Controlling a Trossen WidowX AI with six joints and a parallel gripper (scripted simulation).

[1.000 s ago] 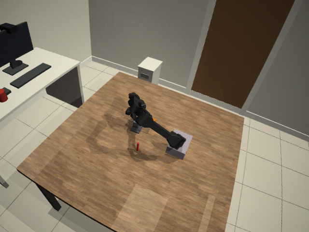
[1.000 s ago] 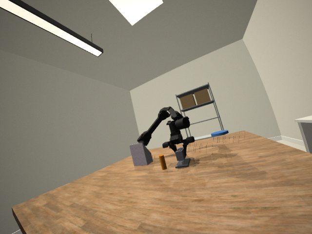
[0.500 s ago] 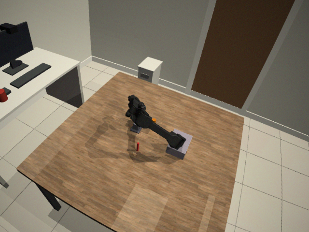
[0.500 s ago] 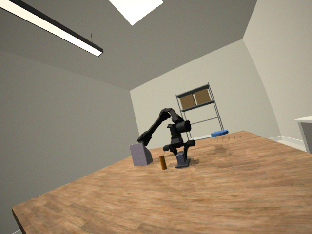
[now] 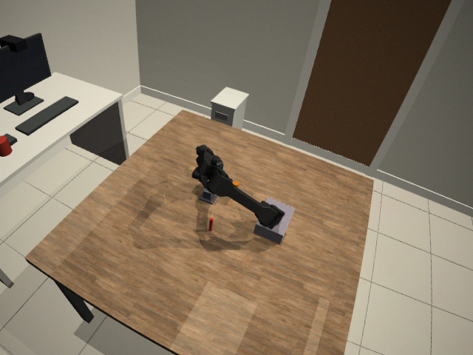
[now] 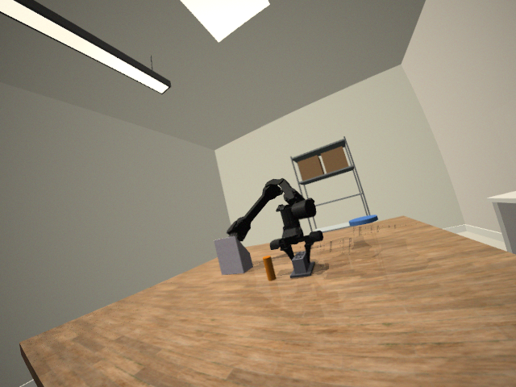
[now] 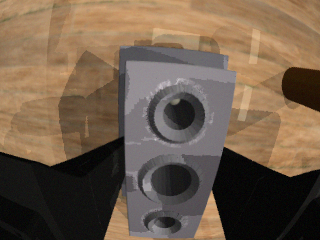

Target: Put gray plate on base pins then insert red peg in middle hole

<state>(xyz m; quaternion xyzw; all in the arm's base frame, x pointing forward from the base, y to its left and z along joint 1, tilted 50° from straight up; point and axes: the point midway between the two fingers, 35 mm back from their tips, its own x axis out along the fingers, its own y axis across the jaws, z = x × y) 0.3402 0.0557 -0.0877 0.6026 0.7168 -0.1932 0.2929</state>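
The black claw (image 6: pixel 301 259) (image 7: pixel 168 146) is closed on the gray three-holed plate (image 6: pixel 299 263) (image 7: pixel 212 125), whose long axis runs near to far in the wrist view.

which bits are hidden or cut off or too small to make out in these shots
- Base pins: the plate covers them in the exterior view; only a pale speck shows in one hole in the wrist view.
- Orange peg's far end: cut off by the right edge, wrist view.
- Red peg: not seen in the exterior view, perhaps behind the arm.
- Monitor's left side: cut off by the top view's edge.
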